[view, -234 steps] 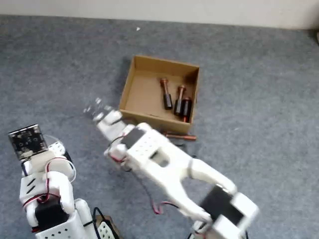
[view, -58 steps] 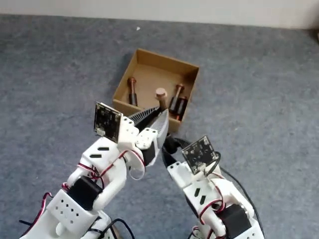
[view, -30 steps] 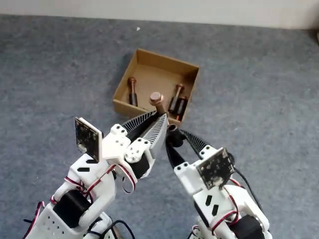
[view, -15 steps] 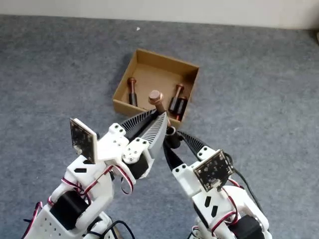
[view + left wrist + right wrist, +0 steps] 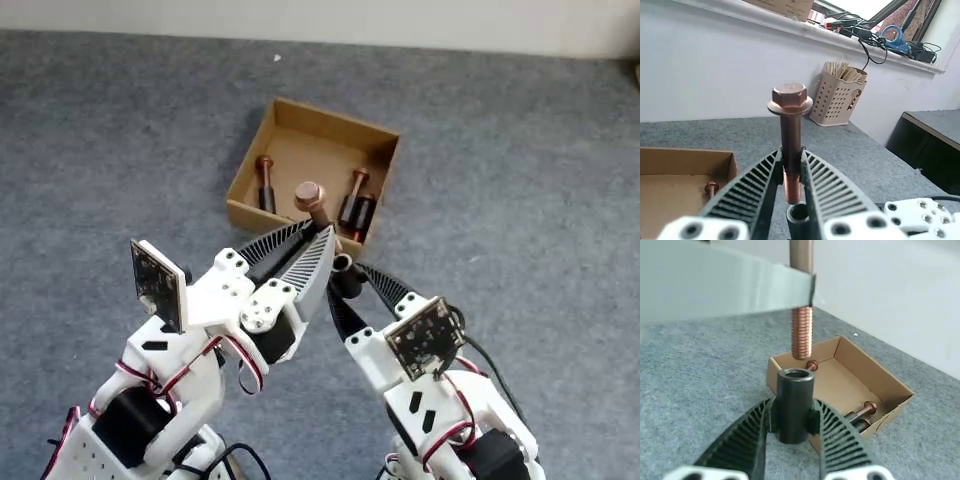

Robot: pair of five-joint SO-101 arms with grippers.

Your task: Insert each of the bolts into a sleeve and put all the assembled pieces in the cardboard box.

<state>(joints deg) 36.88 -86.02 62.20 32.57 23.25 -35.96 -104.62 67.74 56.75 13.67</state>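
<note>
The bench (image 5: pixel 540 150) has a grey, felt-like cover. Behind it stands a white wall (image 5: pixel 715 65). On the far part of the bench, close to the wall, there is a beige holder (image 5: pixel 836 102) with a grid pattern, full of thin wooden sticks (image 5: pixel 847 72). Above, on a white ledge (image 5: pixel 790 27), lie black cables (image 5: pixel 860 25) and a blue object (image 5: pixel 892 37). Beside the bench is a dark table (image 5: pixel 935 130).

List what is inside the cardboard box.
Three assembled pieces lie in the cardboard box: one alone, two side by side. The bolt held above hides part of the floor.
</note>
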